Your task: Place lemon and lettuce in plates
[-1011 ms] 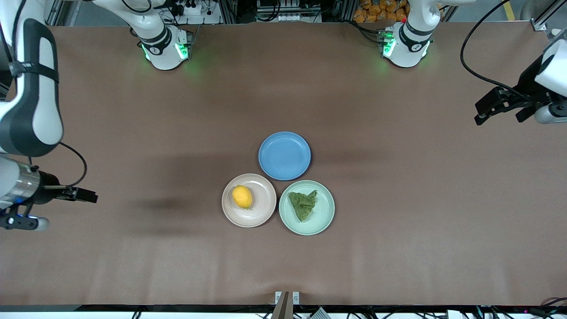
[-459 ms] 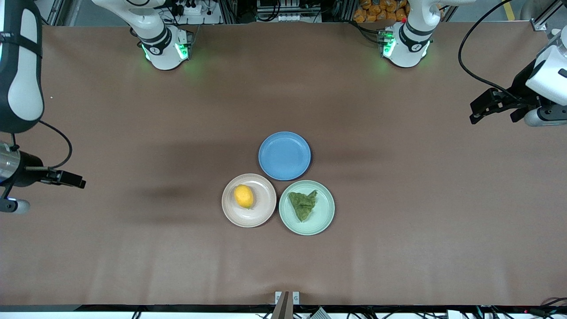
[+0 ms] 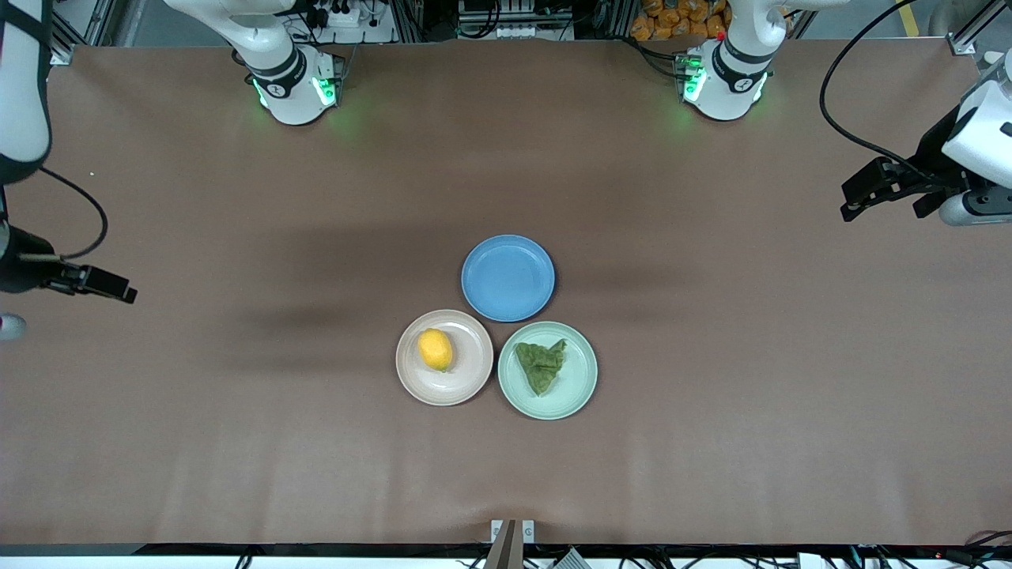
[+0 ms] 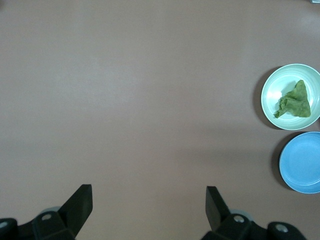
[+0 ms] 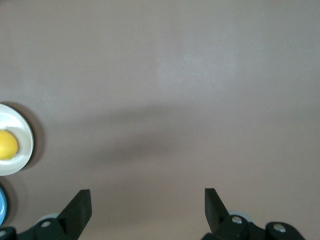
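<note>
Against the frame 0.5 s back: the right claw (image 3: 118, 289) has moved higher along the left edge of the front frame, more of its arm now out of frame; the left claw (image 3: 858, 207) at the right edge has barely shifted. Lemon, lettuce and all three plates lie unchanged.

Lemon (image 3: 435, 349) lies in the beige plate (image 3: 413, 381), lower centre of the front frame. Lettuce (image 3: 541, 365) lies in the mint plate (image 3: 581, 395), touching beside it toward the left arm's end. Blue plate (image 3: 507, 277) sits just above both, bare.

Right claw: fingers apart in its wrist view, gripping nothing, over bare desk (image 3: 237, 442) well apart from the lemon. There the lemon (image 5: 7, 145) shows at the left edge.

Left claw: fingers apart, gripping nothing, over bare desk well apart from the lettuce. In its wrist view the lettuce (image 4: 294, 102) shows at the right edge, upper half.
</note>
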Robot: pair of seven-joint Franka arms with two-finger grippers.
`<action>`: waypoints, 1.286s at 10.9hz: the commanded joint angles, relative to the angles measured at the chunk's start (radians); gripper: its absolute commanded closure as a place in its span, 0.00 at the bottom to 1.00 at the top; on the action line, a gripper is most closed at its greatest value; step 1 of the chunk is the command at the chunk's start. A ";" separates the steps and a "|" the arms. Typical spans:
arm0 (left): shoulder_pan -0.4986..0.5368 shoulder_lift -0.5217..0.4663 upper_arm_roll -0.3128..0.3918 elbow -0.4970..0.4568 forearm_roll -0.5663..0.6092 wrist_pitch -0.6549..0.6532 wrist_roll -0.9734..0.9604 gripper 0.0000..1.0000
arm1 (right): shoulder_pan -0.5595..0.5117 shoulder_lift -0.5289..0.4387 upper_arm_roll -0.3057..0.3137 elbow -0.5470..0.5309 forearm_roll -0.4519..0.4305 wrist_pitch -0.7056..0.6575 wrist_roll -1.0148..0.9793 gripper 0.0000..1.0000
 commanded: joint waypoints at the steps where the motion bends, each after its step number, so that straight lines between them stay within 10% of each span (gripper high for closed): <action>1: 0.010 -0.005 0.001 0.008 -0.021 -0.008 0.028 0.00 | -0.012 -0.120 0.013 -0.076 -0.014 -0.057 -0.002 0.00; 14: 0.010 -0.005 0.002 0.011 -0.013 -0.007 0.030 0.00 | -0.005 -0.183 0.021 0.043 -0.041 -0.203 0.006 0.00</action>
